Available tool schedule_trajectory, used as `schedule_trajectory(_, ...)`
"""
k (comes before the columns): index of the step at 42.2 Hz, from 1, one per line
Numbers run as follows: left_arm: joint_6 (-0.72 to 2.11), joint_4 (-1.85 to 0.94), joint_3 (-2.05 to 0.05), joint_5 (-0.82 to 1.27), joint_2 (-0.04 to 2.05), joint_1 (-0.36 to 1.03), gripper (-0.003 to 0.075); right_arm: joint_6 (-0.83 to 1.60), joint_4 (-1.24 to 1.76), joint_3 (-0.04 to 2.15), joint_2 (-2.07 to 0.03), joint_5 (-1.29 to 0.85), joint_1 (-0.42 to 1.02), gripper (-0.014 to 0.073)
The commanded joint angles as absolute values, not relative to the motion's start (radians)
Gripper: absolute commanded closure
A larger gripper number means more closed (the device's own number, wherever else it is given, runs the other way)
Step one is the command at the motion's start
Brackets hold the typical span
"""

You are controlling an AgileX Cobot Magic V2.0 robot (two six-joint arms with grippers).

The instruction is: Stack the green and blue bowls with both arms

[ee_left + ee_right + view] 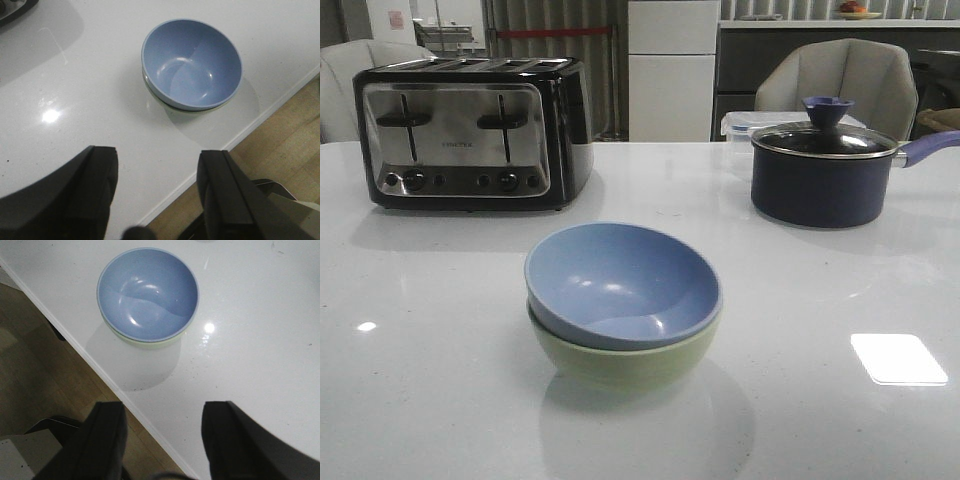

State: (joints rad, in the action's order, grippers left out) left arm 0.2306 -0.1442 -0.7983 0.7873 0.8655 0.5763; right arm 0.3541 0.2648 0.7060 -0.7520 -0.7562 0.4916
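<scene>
My left hand (pixel 157 195) hangs back over the near edge of the white glossy table (pixel 75 100), its two black fingers spread wide with nothing between them; my right hand (pixel 162 440) does the same on its side, equally spread and empty. I judge both sit clear because the stacking looks finished and neither needs a hold. Ahead of them, near the table's front edge, the dusty blue matte bowl (pixel 623 285) sits nested inside the pale sage green bowl (pixel 620 360), touching it around the rim. Both mouths face upward; the blue one leans slightly, its rim lower toward me. Being round, they have no long axis beyond the vertical. Well behind stand the chrome and black toaster (pixel 470 135) and the dark navy lidded saucepan (pixel 820 175)
</scene>
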Motion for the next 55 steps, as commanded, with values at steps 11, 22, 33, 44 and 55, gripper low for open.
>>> schedule_trajectory(11,0.232,-0.147,-0.694,0.642,0.729,0.583,0.0295,0.365,0.279,0.733,-0.745,-0.7,0.493,0.0136)
schedule_trajectory(22,0.232,-0.134,-0.694,0.642,0.729,0.583,0.0451,0.365,0.279,0.733,-0.745,-0.729,0.493,0.0321)
schedule_trajectory(33,0.232,-0.132,-0.694,0.642,0.729,0.583,0.0625,0.365,0.279,0.733,-0.745,-0.73,0.493,0.0539)
schedule_trajectory(44,0.232,-0.132,-0.694,0.644,0.729,0.583,0.0627,0.365,0.279,0.733,-0.745,-0.73,0.493,0.0538)
schedule_trajectory(55,0.232,-0.132,-0.694,0.644,0.729,0.583,0.0627,0.365,0.279,0.733,-0.745,-0.73,0.493,0.0538)
